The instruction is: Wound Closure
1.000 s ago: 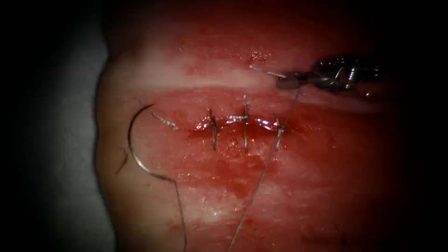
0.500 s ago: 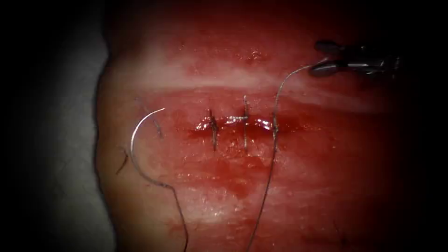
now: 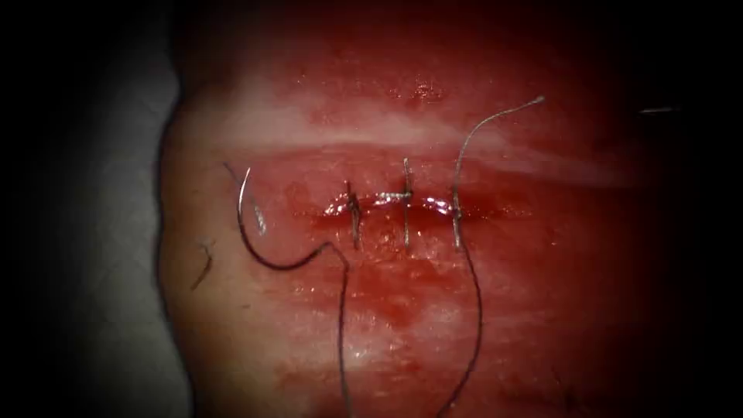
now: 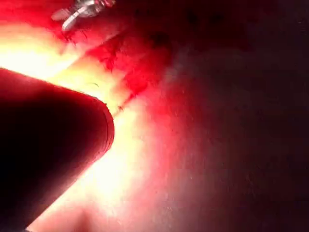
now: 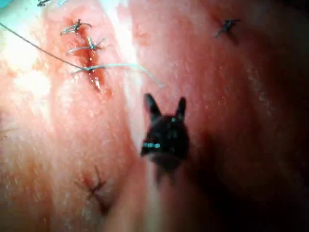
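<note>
Lying free on tissue (image 3: 542,255): needle (image 3: 263,232).

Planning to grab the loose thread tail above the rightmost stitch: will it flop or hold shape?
The thread tail holds a smooth arc off the stitch, so probably springy, not limp. It looks thin, so likely light and slippery. The right tool is open, empty; the needle lies unheld on the tissue, left of the cut.

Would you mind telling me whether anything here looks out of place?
The needle lies loose on the tissue, left of the cut. The right tool is open, holding nothing, and a thread end curls free.
</note>
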Action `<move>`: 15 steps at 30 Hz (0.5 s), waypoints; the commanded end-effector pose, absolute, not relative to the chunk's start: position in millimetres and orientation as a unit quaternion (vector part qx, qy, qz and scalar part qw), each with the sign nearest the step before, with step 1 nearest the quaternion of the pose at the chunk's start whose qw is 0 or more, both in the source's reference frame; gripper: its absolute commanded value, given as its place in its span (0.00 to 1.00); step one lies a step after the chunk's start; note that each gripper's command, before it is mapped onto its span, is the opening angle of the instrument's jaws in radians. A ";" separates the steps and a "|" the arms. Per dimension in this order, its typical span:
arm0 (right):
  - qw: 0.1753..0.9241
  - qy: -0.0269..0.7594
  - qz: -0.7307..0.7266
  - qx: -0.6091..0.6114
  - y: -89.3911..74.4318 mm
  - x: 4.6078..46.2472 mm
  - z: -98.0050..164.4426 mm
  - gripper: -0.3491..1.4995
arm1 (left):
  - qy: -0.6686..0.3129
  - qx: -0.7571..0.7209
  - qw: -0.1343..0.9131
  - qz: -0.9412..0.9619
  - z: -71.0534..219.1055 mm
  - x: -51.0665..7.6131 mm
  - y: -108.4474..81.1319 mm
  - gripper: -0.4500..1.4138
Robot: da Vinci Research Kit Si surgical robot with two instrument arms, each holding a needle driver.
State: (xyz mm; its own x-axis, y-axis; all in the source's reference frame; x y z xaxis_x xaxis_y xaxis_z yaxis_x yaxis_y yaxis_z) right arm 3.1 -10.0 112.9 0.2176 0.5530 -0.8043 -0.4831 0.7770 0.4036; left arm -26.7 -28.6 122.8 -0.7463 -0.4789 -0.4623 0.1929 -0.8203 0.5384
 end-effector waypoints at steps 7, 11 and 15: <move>0.763 0.567 0.305 0.051 -14.3 7.2 111.8 0.66 | -0.233 0.307 0.166 -0.908 124.1 -30.3 -24.1 0.00; 0.761 0.584 0.278 0.051 -15.2 10.4 111.5 0.39 | -0.238 0.304 0.158 -0.909 125.2 -31.4 -22.0 0.00; 0.758 0.600 0.253 0.046 -15.5 13.5 111.7 0.13 | -0.237 0.307 0.153 -0.909 126.4 -31.7 -20.3 0.00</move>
State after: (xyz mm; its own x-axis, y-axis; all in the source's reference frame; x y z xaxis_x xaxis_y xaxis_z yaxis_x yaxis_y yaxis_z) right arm 12.8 -14.8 111.3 0.1565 0.4321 -0.8882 -0.3308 0.8702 0.3651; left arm -31.2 -19.1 126.1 -0.7660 -0.4234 -0.4838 0.1306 -0.8394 0.5277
